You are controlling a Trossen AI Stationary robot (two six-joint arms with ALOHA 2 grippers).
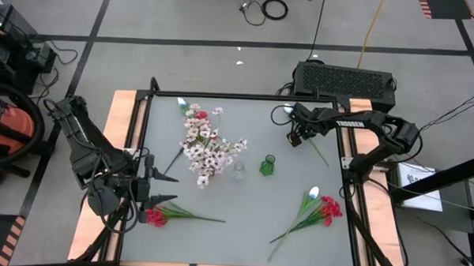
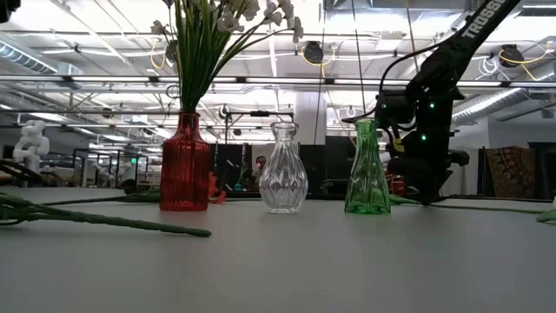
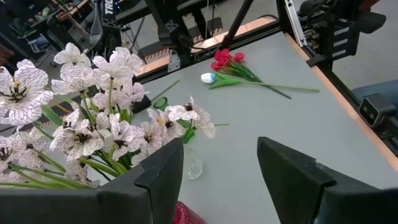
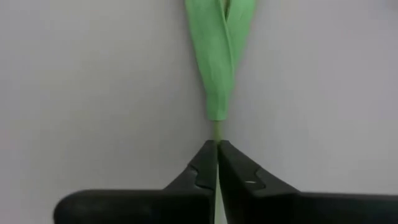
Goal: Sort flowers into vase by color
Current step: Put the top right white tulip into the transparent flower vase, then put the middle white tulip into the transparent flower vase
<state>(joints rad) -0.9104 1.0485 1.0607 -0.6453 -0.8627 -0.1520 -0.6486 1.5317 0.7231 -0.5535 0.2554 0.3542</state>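
3 vases stand in a row: the red vase (image 2: 184, 165) holds pinkish-white flowers (image 1: 205, 144); the clear vase (image 2: 283, 169) and green vase (image 2: 367, 169) hold none. The right claw (image 4: 217, 163) pinches a green stem (image 4: 219, 56); the left claw (image 3: 217, 180) gapes, holding nothing.

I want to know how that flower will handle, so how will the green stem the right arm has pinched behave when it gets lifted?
The right pincer is shut on the thin green stem, which looks light. It will probably droop or swing, since the grip sits just below the leaves, with a long, slender stretch of stem beyond it. It may twist or slip, as only a narrow stalk is between the fingers. The left pincer waits open.
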